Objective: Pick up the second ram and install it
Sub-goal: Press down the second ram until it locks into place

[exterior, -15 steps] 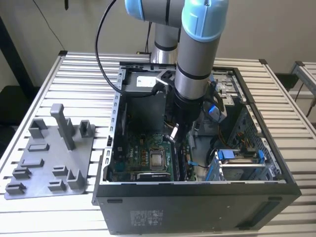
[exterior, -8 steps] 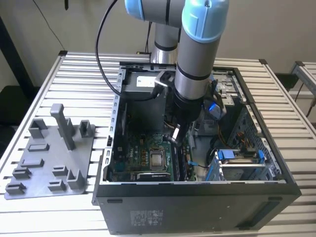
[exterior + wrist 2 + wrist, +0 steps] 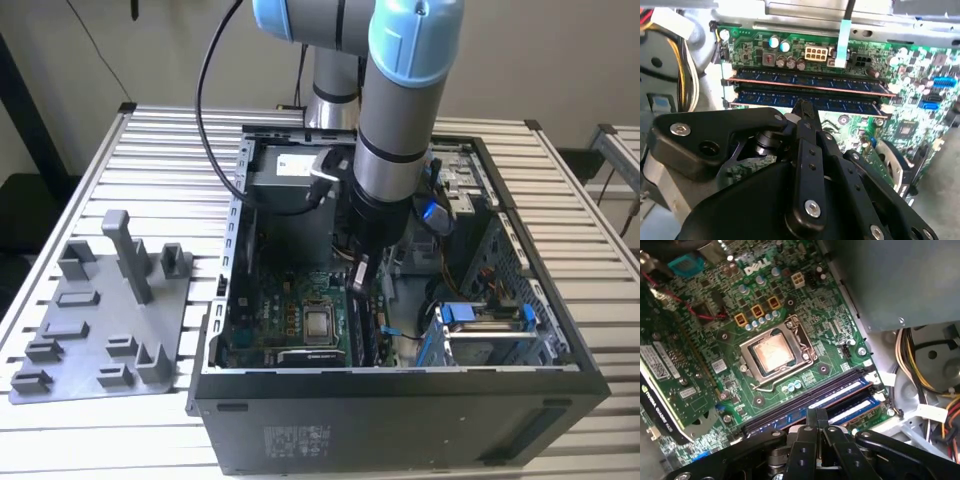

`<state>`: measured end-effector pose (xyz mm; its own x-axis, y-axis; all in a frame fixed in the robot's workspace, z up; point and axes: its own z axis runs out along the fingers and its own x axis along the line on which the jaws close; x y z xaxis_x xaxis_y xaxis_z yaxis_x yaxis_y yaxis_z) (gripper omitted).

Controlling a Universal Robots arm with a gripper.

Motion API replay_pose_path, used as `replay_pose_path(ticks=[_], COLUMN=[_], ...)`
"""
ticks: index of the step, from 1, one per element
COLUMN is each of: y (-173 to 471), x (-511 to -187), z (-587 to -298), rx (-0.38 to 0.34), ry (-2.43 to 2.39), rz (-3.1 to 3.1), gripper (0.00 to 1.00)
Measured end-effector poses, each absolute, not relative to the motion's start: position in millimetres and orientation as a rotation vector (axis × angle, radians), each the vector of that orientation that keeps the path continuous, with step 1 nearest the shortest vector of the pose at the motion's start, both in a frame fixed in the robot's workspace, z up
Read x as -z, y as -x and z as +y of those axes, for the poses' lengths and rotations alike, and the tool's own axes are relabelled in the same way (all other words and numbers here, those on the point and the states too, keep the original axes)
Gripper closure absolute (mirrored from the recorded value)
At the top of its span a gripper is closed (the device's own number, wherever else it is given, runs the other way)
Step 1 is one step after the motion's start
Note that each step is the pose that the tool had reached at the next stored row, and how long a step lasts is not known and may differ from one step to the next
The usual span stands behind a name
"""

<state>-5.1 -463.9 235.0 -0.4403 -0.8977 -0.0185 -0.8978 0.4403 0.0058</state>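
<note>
Black fingers of my pincer (image 3: 802, 111) are pressed together, tips down on the second ram (image 3: 805, 103), which lies in its slot just beside the other ram stick (image 3: 805, 80). I am inside the computer case (image 3: 400, 400), near the processor (image 3: 772, 350). It looks seated, but I judge one end may sit high. If I push off-centre, the stick can tilt and strain the green motherboard (image 3: 730, 340) or a slot latch.

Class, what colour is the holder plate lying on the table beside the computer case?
Grey. The holder plate shows best in the exterior view.
</note>
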Motion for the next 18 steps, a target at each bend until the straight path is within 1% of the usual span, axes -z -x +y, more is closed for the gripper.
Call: replay_pose_path(ticks=[14, 18], y=[5.1, 5.4], x=[-234.2, -234.1], z=[-463.9, -463.8], rx=[-0.019, -0.019], ry=[1.967, 1.978], rz=[2.428, 2.418], gripper=[0.89, 0.89])
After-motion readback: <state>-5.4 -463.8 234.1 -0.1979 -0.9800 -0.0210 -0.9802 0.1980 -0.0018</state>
